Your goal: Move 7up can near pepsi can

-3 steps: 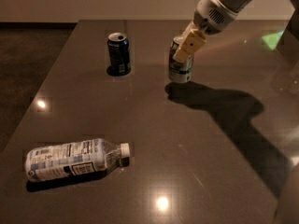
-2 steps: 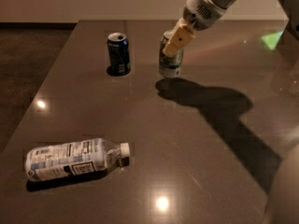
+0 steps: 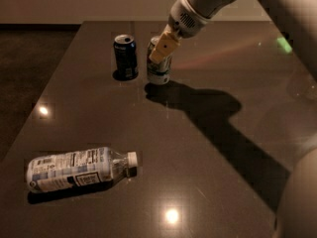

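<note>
The 7up can (image 3: pixel 158 69), pale silver-white with a green band at its base, is held upright just above the dark table (image 3: pixel 213 148) just right of the pepsi can (image 3: pixel 125 56), a dark navy-blue can with a silver top. A narrow gap separates the two cans. My gripper (image 3: pixel 162 49) comes down from the upper right and is shut on the 7up can, its tan finger (image 3: pixel 165 48) lying across the can's upper front.
A clear plastic water bottle (image 3: pixel 79 169) with a white cap lies on its side at the front left of the table. The arm's shadow (image 3: pixel 218 118) falls across the table's right half. The table's left edge borders dark floor.
My gripper has carried the 7up can leftwards across the table, from well right of the pepsi can to right beside it.
</note>
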You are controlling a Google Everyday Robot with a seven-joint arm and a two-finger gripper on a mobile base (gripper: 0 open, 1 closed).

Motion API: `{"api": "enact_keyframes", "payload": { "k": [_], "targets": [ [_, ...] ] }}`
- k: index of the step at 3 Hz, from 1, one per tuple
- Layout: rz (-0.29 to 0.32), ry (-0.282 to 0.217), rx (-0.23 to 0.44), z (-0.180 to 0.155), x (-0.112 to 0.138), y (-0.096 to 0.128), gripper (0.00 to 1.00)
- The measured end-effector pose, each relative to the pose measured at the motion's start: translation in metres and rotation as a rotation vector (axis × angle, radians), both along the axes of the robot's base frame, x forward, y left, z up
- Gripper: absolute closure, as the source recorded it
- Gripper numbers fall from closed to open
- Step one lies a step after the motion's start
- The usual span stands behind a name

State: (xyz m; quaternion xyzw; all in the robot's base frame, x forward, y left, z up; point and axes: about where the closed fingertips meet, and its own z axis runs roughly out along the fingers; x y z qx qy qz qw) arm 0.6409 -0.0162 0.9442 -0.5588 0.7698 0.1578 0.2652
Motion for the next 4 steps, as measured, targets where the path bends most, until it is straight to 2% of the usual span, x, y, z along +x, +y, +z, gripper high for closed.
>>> {"api": "enact_keyframes", "payload": {
  "k": [1, 2, 3, 4],
  "targets": [
    [0.003, -0.007, 0.007, -0.009, 0.002, 0.021, 1.00],
    [-0.003, -0.024, -0.007, -0.016, 0.006, 0.034, 0.85],
    [-0.003, -0.028, -0.045, -0.025, 0.008, 0.039, 0.62],
    [-0.001, -0.027, -0.052, -0.027, 0.009, 0.040, 0.38]
  ]
}}
